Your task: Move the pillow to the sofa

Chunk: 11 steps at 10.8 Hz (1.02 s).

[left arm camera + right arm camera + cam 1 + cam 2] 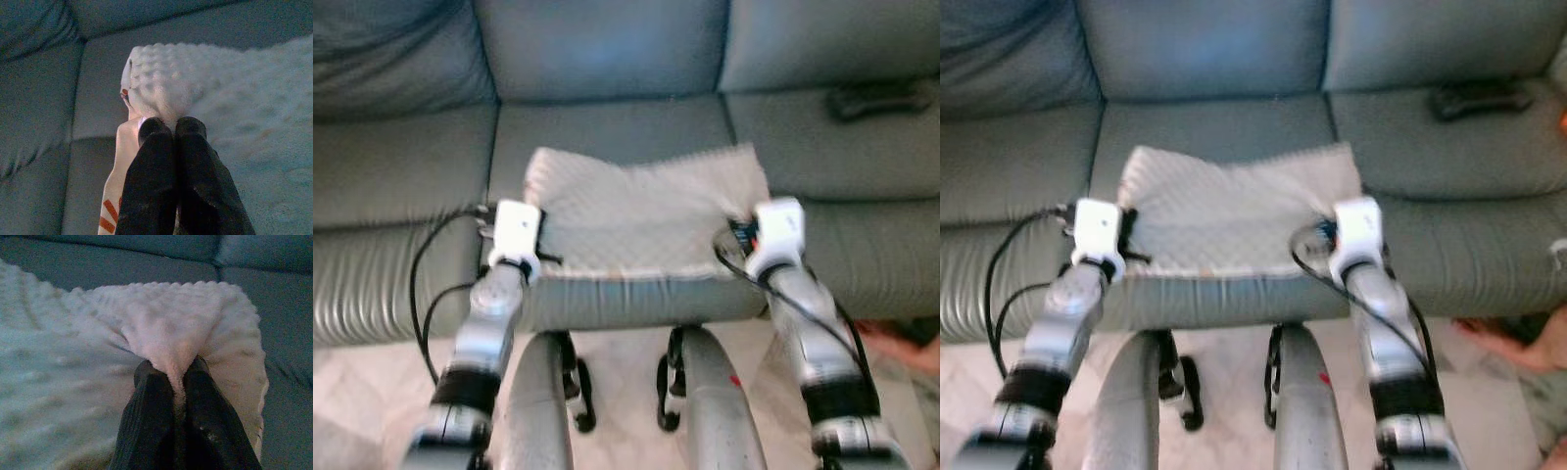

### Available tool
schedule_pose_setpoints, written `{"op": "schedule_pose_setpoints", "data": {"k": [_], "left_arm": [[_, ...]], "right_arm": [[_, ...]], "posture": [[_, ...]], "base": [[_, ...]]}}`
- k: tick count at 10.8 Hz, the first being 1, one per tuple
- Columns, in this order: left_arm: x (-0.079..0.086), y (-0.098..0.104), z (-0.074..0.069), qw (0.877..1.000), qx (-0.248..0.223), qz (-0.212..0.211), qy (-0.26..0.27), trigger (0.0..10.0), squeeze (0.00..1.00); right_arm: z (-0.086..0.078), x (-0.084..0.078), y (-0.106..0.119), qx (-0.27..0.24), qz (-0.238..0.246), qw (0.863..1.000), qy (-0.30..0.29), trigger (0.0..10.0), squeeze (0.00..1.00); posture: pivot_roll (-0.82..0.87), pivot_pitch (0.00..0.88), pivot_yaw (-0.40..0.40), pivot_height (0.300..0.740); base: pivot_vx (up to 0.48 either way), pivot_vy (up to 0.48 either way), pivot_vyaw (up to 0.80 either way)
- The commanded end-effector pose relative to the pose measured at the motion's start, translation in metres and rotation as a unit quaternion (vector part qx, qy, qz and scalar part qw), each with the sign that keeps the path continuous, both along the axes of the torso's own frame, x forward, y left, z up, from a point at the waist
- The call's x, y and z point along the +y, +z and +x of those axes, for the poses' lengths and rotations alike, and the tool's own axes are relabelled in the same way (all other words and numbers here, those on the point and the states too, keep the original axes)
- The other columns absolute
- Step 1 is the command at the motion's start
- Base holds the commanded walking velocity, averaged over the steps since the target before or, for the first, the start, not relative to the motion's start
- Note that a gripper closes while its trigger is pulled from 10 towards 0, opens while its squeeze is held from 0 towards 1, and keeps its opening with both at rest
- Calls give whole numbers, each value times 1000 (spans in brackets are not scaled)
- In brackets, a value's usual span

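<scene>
A white, bumpy-textured pillow (641, 211) is held up over the middle seat of the grey-blue sofa (607, 122), its near edge reaching the seat front. My left gripper (171, 128) is shut on the pillow's left edge, pinching a fold of the fabric (161, 85). My right gripper (177, 377) is shut on the pillow's right edge, with fabric (166, 333) bunched between its fingers. In the eye views the white wrists sit at the pillow's two sides, left (516, 233) and right (775, 232).
A dark remote-like object (876, 98) lies on the right seat cushion. The sofa's back cushions (597, 44) rise behind the pillow. Pale tiled floor (372, 382) lies below the seat front. A person's foot (1518, 343) shows at the right on the floor.
</scene>
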<state>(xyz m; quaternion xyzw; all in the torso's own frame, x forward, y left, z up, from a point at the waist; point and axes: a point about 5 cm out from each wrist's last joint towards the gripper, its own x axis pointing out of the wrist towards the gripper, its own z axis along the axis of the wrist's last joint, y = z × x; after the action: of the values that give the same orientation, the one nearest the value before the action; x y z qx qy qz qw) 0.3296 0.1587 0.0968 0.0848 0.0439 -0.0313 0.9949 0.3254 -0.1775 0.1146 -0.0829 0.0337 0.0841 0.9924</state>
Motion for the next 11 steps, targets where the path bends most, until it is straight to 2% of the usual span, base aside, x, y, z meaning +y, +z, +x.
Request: {"op": "schedule_pose_setpoints", "data": {"k": [1, 2, 4, 5, 6, 7, 8, 9, 11], "left_arm": [[18, -9, -2, 999, 9, 13, 45, 10000, 0], [28, -12, 3, 997, 12, 18, 75, 10000, 0], [37, -13, 10, 995, 12, 28, 100, 10000, 0], [38, -14, 10, 995, 13, 28, 100, 10000, 0], [37, -15, 10, 995, 11, 26, 97, 10000, 0], [39, -14, 10, 994, 2, 24, 105, 10000, 475], [40, -14, 10, 994, 1, 21, 107, 10000, 475], [42, -14, 10, 994, -2, 18, 110, 10000, 1000], [42, -18, 8, 993, 1, 27, 112, 10000, 1000]], "right_arm": [[3, -3, 0, 2, -18, 1000, 12, 10000, 0], [10, 0, 3, 2, -43, 998, 50, 10000, 0], [12, -6, -3, 8, -41, 997, 63, 10000, 0], [11, -11, -8, 12, -55, 997, 50, 10000, 0], [10, -14, -11, 11, -48, 998, 45, 10000, 0], [8, -14, -15, 8, -53, 997, 50, 10000, 1000], [8, -15, -15, 8, -54, 997, 51, 10000, 1000], [6, -13, -17, 5, -55, 997, 55, 10000, 1000], [5, -14, -19, -1, -61, 997, 47, 10000, 1000]], "posture": [[-39, 414, 25, 638], [-51, 419, 19, 638], [-59, 432, 17, 638], [-59, 432, 17, 638], [-56, 430, 15, 638], [-60, 429, 9, 638], [-60, 429, 8, 638], [-61, 424, 5, 638], [-58, 414, 4, 638]], "base": [[0, 0, 0], [0, 0, 0], [0, 0, 0], [0, 0, 0], [0, 0, 0], [0, 0, 0], [0, 0, 0], [0, 0, 0], [0, 0, 0]]}}
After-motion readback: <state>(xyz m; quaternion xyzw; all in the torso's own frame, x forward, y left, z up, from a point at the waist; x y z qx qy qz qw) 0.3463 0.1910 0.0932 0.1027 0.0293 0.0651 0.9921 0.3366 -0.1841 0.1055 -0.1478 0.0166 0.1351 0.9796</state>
